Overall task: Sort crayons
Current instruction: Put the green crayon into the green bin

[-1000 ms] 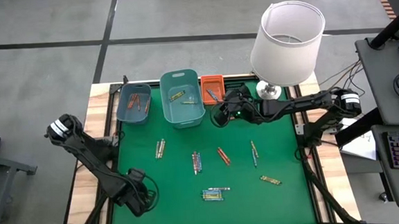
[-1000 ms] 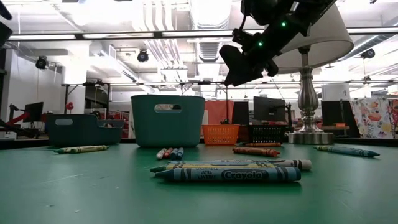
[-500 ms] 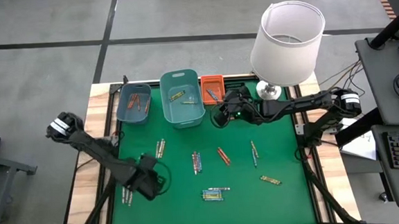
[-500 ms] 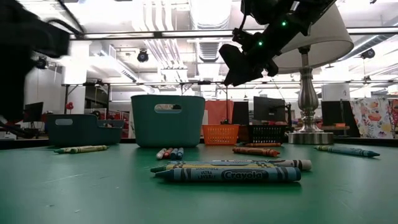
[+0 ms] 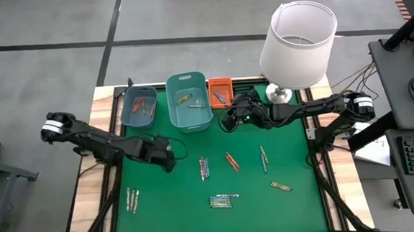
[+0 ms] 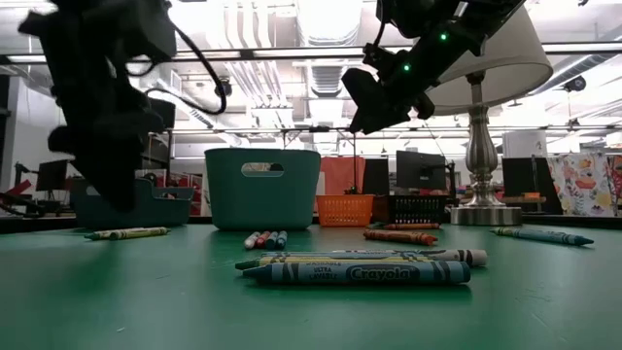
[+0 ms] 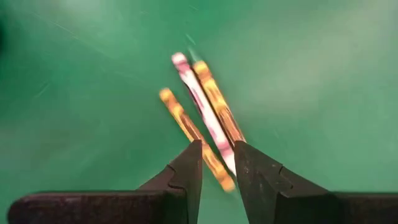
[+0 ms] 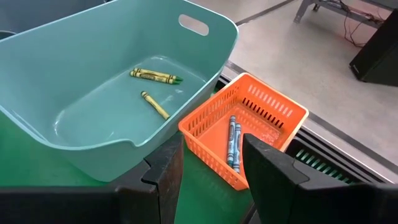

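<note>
Presently a pick-up step is in hand. The left gripper (image 7: 217, 155) hangs over a small cluster of thin paper-wrapped crayons (image 7: 208, 106), two orange-yellow and one pink-white, lying on the green felt mat (image 5: 296, 161). Its fingers are parted narrowly. One crayon's end lies in line with the gap, but nothing is clamped.

The right gripper (image 8: 211, 162) is poised between the large teal plastic bin (image 8: 37, 37) and the small orange slotted basket (image 8: 273, 102), its fingers partly open and empty.

For the next move, a descent to the mat is probably called for. The jaws would have to be centred on a single crayon, since its neighbours lie just beside it and could be dragged along.

Only in the left wrist view are the cluster's colours shown; in the high view the cluster is hidden beneath the gripper. The low view alone shows that the left arm (image 6: 107, 107) is clear of the mat.

The sorting done so far is shown by the right wrist view: yellow-green crayons (image 8: 155, 76) in the teal bin, blue crayons (image 8: 234, 140) in the orange basket. The high view adds the loose crayons (image 5: 224, 200) scattered over the mat.
</note>
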You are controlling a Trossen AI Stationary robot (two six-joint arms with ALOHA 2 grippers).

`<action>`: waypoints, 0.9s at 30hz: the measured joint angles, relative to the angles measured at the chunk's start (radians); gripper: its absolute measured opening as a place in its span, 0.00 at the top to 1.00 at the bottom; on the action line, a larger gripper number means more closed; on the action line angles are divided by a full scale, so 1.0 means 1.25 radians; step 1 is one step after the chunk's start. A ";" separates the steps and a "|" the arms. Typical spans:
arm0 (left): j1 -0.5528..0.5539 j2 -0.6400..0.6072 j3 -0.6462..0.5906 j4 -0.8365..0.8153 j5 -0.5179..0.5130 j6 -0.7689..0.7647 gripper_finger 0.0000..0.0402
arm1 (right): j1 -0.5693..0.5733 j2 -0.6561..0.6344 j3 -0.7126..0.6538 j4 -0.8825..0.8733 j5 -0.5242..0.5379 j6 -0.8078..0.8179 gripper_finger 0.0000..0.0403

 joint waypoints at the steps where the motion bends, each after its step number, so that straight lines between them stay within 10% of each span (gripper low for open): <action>1: 0.013 -0.009 -0.017 0.019 -0.002 0.000 0.81 | 0.000 0.000 0.000 0.000 0.000 0.000 0.62; 27: 0.052 0.031 -0.108 0.140 -0.077 -0.023 0.71 | 0.000 0.000 -0.001 -0.005 -0.001 0.022 0.62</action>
